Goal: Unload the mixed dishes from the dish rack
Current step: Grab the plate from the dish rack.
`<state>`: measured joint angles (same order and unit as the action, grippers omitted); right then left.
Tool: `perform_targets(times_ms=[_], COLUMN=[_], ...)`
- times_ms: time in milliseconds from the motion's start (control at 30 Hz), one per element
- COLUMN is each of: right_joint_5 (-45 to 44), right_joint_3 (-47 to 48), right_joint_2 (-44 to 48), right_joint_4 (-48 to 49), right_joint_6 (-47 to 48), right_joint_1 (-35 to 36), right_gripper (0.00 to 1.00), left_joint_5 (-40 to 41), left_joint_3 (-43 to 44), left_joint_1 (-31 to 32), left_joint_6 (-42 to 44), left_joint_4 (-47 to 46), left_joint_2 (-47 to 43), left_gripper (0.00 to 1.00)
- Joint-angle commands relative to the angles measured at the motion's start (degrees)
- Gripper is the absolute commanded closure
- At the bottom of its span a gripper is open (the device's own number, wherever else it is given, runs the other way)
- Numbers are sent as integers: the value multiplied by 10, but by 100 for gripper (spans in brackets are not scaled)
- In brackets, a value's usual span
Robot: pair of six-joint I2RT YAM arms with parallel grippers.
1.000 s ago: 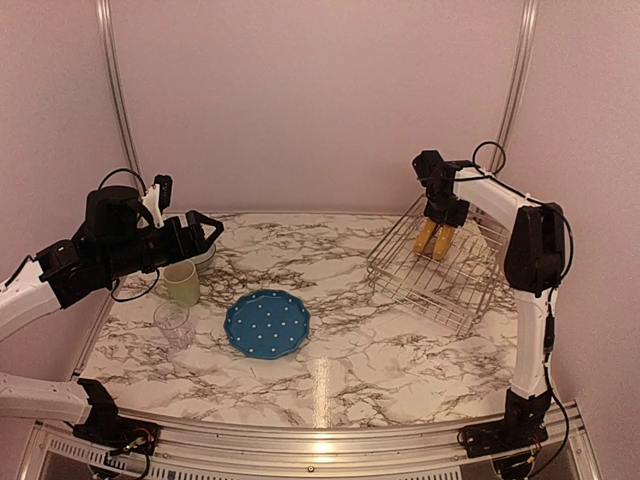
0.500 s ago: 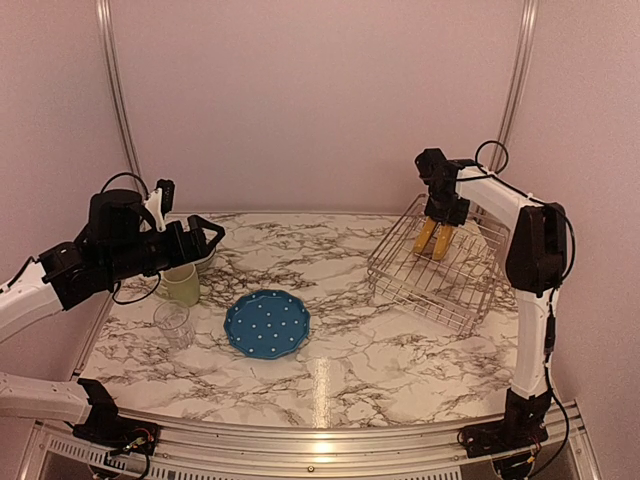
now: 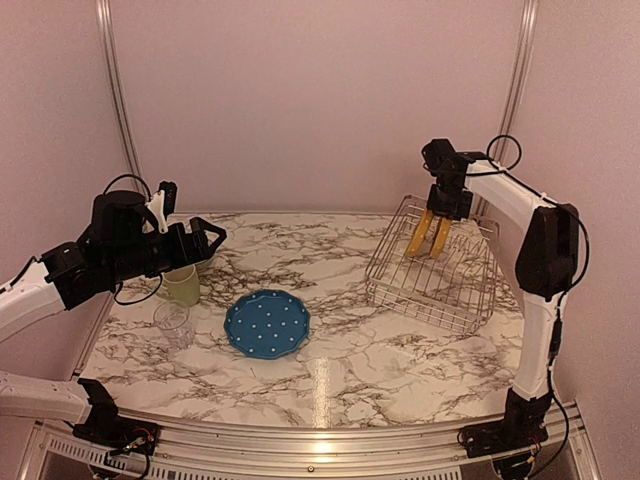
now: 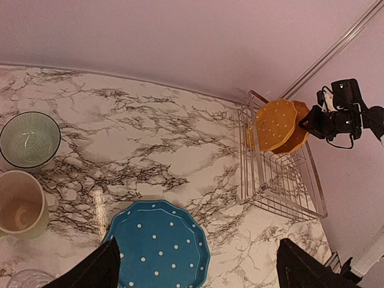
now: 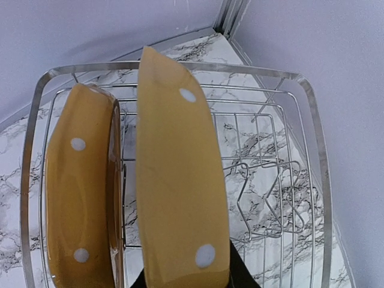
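The silver wire dish rack (image 3: 440,285) stands at the right of the table. Two yellow-orange dotted plates stand on edge in it. My right gripper (image 3: 447,212) is shut on the rim of the right one (image 3: 440,237); the left one (image 3: 416,238) is beside it. In the right wrist view the held plate (image 5: 180,180) fills the middle and the other plate (image 5: 78,192) is to its left. My left gripper (image 3: 207,240) is open and empty, above the pale green mug (image 3: 183,286). The blue dotted plate (image 3: 267,323) and the clear glass (image 3: 173,323) are on the table. The small pale bowl (image 4: 29,139) sits behind the mug.
The rack's right half (image 5: 270,198) holds only bare wire tines. The pink back wall runs close behind the rack, and the right wall is close beside it. Marble tabletop (image 3: 340,370) lies between the blue plate and the rack.
My right gripper has risen and shifted right with the yellow plate. The rack, tilted before, now sits flatter. My left gripper has barely moved.
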<state>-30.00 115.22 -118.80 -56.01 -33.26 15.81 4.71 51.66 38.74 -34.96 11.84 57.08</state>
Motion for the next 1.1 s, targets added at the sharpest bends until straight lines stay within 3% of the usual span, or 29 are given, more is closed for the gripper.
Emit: perform_targets(times_ms=[0,167,1067], right_joint_5=[-69,-109,-125], right_joint_3=[33,31,-40], right_joint_2=[37,54,111], right_joint_4=[-10,-18,23], right_joint_6=[7,18,76], right_joint_1=[11,29,41], right_gripper=[100,100,100], left_joint_5=[-4,-3,-22], left_joint_3=[-1,1,15], left_joint_1=[0,0,0], left_joint_6=[-1,0,-1], left_joint_4=[0,-1,-15], left_joint_2=[-3,2,35], left_gripper=[7,7,7])
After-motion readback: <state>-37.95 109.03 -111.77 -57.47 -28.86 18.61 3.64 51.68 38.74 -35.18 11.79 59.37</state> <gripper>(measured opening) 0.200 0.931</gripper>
